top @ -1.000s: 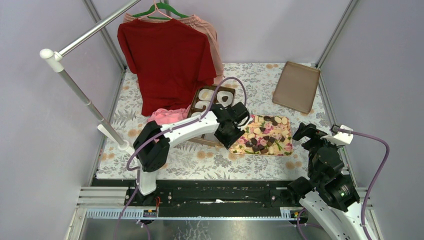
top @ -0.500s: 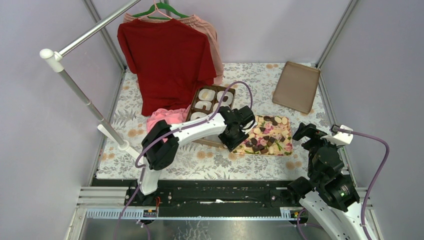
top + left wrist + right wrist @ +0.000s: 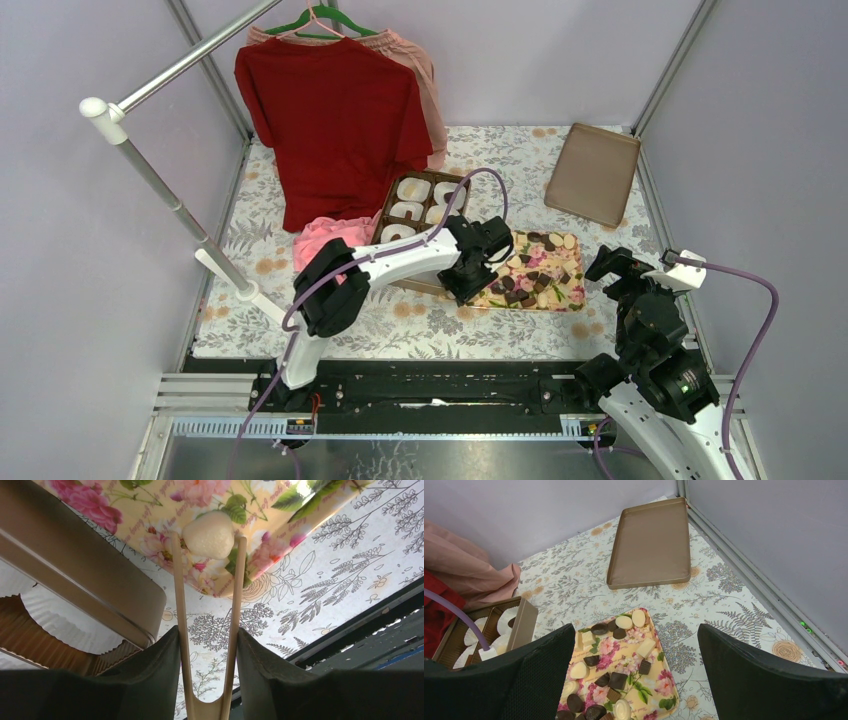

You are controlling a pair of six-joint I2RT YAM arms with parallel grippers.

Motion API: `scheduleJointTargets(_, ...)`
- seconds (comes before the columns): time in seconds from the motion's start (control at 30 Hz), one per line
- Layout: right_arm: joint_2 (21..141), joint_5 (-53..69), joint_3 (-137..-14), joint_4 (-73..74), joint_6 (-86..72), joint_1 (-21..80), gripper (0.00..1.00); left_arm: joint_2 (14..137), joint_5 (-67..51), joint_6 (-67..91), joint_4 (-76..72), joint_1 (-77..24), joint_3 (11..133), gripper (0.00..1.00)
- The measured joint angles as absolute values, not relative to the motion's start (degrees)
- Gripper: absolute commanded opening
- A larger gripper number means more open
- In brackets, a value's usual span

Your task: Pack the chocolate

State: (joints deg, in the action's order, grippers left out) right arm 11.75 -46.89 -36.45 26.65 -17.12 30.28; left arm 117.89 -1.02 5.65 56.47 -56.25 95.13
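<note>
Wooden tongs [image 3: 181,605], squeezed between the fingers of the left gripper [image 3: 206,635], pinch a cream piece [image 3: 209,534] at the near left corner of the flowered tray [image 3: 150,500], which sits mid-counter, a little right of centre. The tips touch the piece on either side. Whether it has lifted off the tray or rests on it cannot be told. The rest of the chocolate [image 3: 618,680], dark and pale pieces, lies scattered over the same tray. Just left of the tray stands the box [image 3: 400,190] lined with white paper cups [image 3: 50,615], its wall close beside the tongs. The right gripper [image 3: 608,266] hangs spread wide and empty near the counter's right edge, apart from the tray. A flat brown pan [image 3: 651,542] lies at the far right corner.

The step in hand appears to be the pick-up of one piece. The next move would call for a lift clear of the tray rim and a short carry left over the box wall to a cup. The squeeze must stay steady, since a rounded piece could slip from such thin tips.

Only the left wrist view shows the tips meeting the piece; from overhead the arm hides that spot. The overhead view alone places both arms and the box together. The right wrist view gives the clearest look at the scattered pieces.
</note>
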Motion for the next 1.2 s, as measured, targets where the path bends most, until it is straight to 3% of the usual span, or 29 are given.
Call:
scheduleJointTargets(0.5,11.7,-46.9,-36.3,26.5,-17.1,30.3,1.0,118.1,-1.0,5.7,56.7,-56.2,95.9,0.32)
scheduleJointTargets(1.2,11.8,-46.9,-36.2,26.5,-17.1,30.3,1.0,104.1,0.4,10.0,59.2,-50.9,90.0,0.32)
